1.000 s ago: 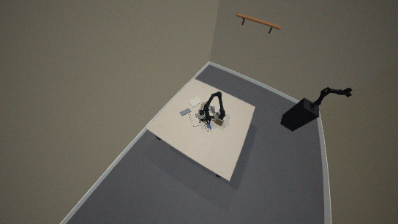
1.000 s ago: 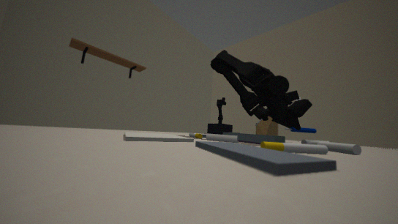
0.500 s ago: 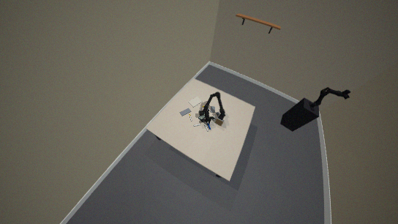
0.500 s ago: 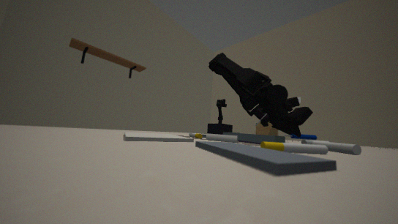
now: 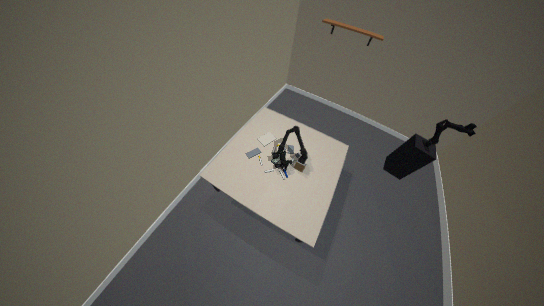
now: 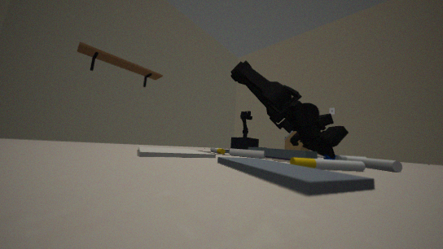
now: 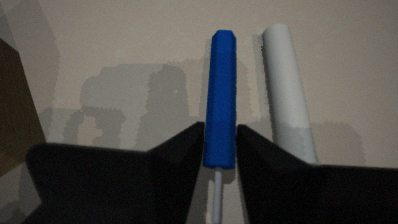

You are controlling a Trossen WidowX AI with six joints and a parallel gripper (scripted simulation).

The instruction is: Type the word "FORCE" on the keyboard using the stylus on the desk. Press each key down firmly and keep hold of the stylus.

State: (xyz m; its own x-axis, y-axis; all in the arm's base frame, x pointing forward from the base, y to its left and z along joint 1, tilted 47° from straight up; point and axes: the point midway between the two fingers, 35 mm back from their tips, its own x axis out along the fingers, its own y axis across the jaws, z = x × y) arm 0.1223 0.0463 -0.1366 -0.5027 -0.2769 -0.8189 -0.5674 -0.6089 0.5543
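The stylus (image 7: 221,95) (image 5: 285,174) has a blue six-sided handle and a thin grey tip. My gripper (image 7: 220,130) is shut on the lower part of its handle, and the thin tip points back between the fingers. In the exterior view the arm reaches down to the right and only a bit of the blue stylus (image 6: 330,157) shows, low over the table. A flat grey slab (image 6: 281,153) lies behind the pens there. I cannot tell whether it is the keyboard; no keys or letters can be made out, and the arm hides part of that area in the top view.
A white cylinder (image 7: 290,95) lies just right of the stylus. A brown block (image 7: 15,110) (image 5: 300,166) stands to the left in the wrist view. A blue-grey slab (image 5: 253,153) (image 6: 285,171), a pale slab (image 5: 266,138) (image 6: 175,153) and a yellow-ended marker (image 6: 339,164) lie on the table (image 5: 300,215).
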